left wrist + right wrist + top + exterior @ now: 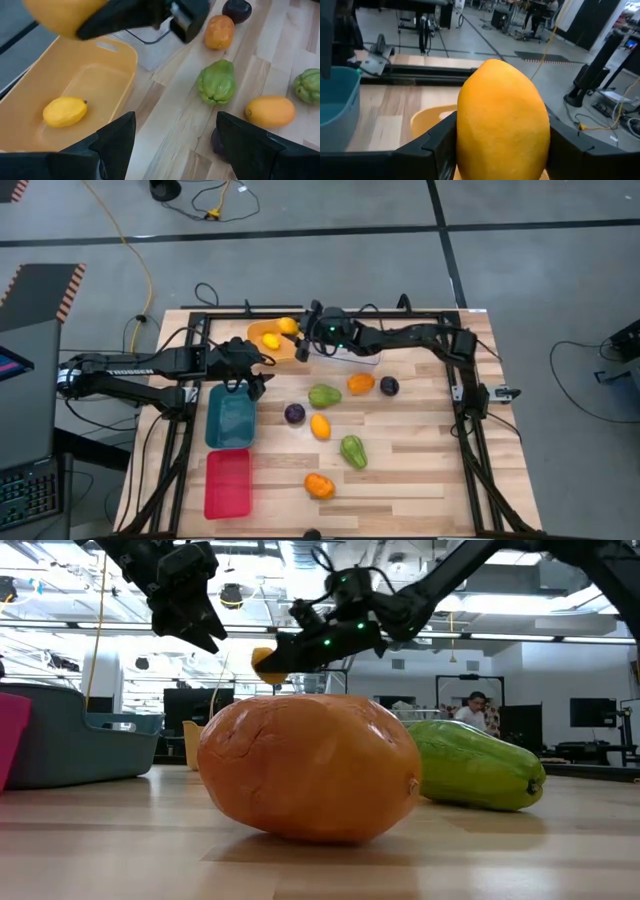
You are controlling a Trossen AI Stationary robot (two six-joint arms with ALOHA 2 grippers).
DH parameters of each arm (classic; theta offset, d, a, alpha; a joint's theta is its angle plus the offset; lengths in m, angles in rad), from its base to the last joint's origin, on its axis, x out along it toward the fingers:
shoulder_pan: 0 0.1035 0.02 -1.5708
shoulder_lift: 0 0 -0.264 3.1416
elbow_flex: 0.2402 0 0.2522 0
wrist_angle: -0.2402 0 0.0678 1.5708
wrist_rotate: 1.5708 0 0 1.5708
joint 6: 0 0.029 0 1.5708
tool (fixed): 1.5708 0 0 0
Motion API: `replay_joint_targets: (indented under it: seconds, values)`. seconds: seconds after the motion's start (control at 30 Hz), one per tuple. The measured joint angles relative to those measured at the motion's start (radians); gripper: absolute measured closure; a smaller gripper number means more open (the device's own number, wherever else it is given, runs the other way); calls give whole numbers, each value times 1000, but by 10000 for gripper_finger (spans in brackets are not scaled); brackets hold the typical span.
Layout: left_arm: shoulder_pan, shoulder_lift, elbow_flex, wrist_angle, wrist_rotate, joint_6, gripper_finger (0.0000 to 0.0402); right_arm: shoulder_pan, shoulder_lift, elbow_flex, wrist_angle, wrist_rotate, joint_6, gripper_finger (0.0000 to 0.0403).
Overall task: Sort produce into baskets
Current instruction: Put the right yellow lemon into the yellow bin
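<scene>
Grey concrete floor with cables surrounds a light wooden table in a black frame.

Left side, near to far: red basket at the near edge, teal basket just beyond it, orange basket at the far edge. 1 yellow lemon-like piece lies inside the orange basket. Clear basket sits just right of the orange one, partly hidden under the right arm.

Left gripper hovers above the table between the teal and orange baskets, fingers spread apart, nothing between them.

Right gripper reaches in from the right over the orange basket's right end, raised above it, fingers pinching a yellow fruit.

Loose produce on the table, middle area:
- dark purple piece, just right of the teal basket
- green piece, beside it
- orange-yellow piece, just nearer
- orange piece, nearest the front edge
- second green piece, right of that
- orange piece and second dark purple piece, farther back, near the clear basket

7 pieces loose, 1 in the orange basket, 1 held.
</scene>
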Motion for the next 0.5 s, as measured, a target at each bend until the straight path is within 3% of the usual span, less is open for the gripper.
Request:
replay_joint_targets:
  seconds: [0.33,0.5]
  values:
    - [-1,0,0,0,-1,0,137,0,43,92,-59,5,1,137]
    - [-1,0,0,0,-2,3,137,-7,43,128,-140,4,1,97]
